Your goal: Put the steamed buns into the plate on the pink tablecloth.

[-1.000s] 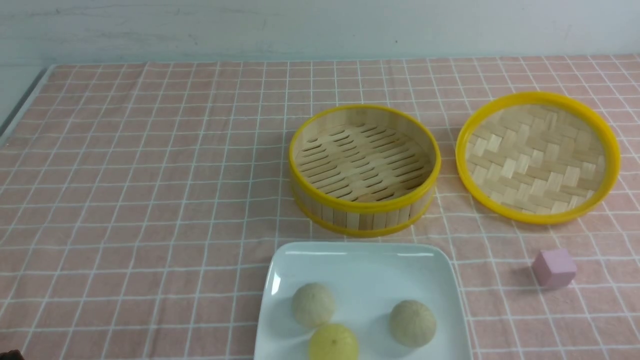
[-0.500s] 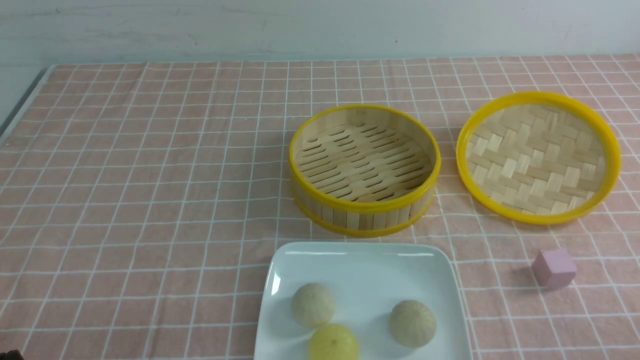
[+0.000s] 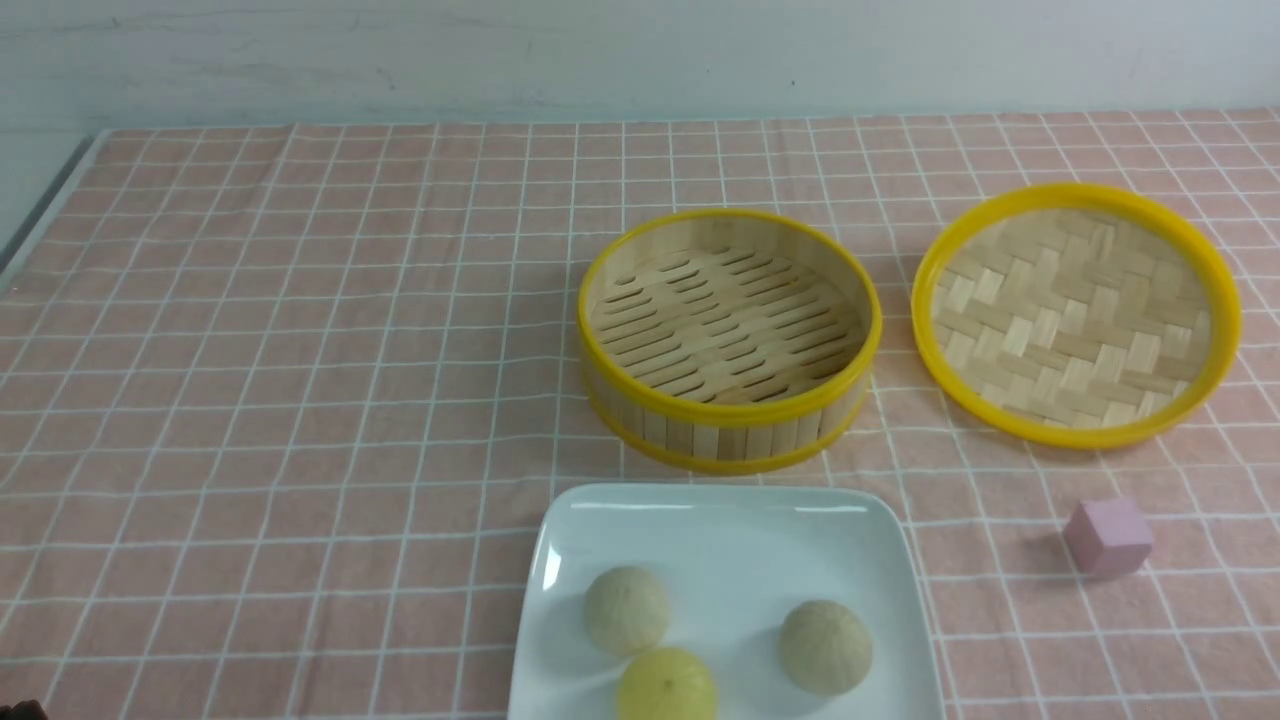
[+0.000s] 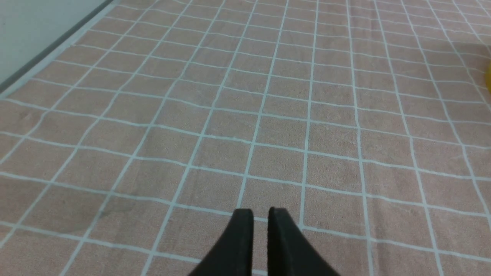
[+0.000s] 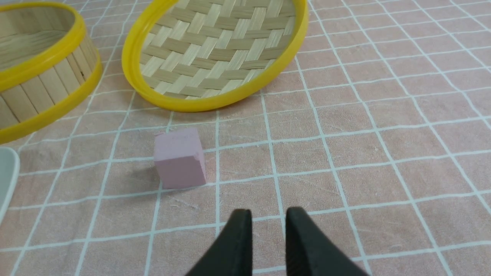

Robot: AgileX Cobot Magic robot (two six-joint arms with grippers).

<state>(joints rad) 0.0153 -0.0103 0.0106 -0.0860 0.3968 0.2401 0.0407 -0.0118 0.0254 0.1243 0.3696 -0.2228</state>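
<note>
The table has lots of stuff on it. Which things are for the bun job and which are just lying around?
For the job: steamed buns, plate, pink tablecloth.
Lying about: bamboo steamer, woven lid, pink cube.

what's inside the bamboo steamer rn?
Nothing visible inside the bamboo steamer: only its bare slatted floor shows. The near wall hides a thin strip of floor. All three steamed buns sit on the white plate; the woven lid lies beside it.

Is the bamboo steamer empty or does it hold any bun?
Empty. The bamboo steamer shows only its bare slatted floor; all three steamed buns lie on the plate in front of it.
</note>
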